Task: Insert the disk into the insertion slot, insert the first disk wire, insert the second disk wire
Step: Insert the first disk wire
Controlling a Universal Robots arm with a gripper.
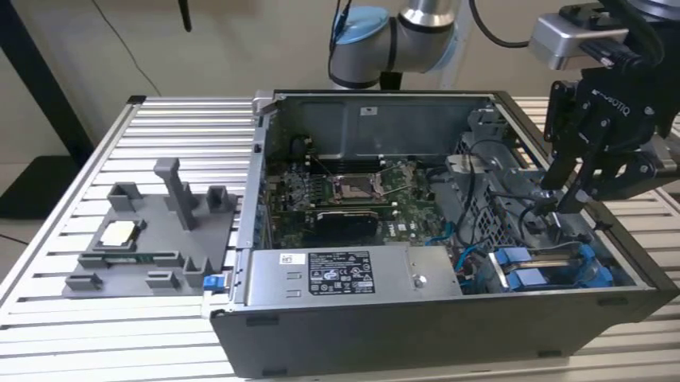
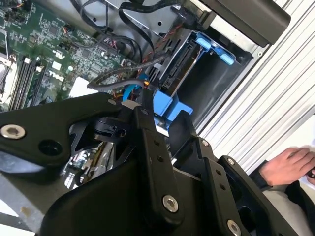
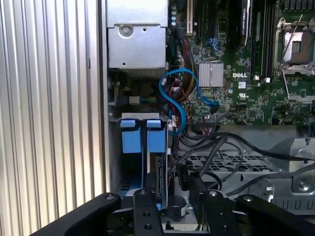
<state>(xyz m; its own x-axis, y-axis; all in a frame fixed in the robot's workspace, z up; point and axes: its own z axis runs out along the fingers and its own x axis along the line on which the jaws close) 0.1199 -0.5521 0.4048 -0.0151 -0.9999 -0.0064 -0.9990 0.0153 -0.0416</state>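
Two blue carrier fronts stand side by side in the grey drive cage, the insertion slot, at the case's near corner on the exterior view's right. Which of them holds the disk I cannot tell; the drive bodies are mostly hidden. My gripper points down over the case just beyond the cage, on the side of the farther blue carrier. A blue wire and black wires loop from the board toward the cage. One black wire ends right at my gripper.
The open computer case lies on a slatted metal table. Inside are the motherboard and a grey power supply. A grey fixture stands on the exterior view's left. A person's hand rests beside the case.
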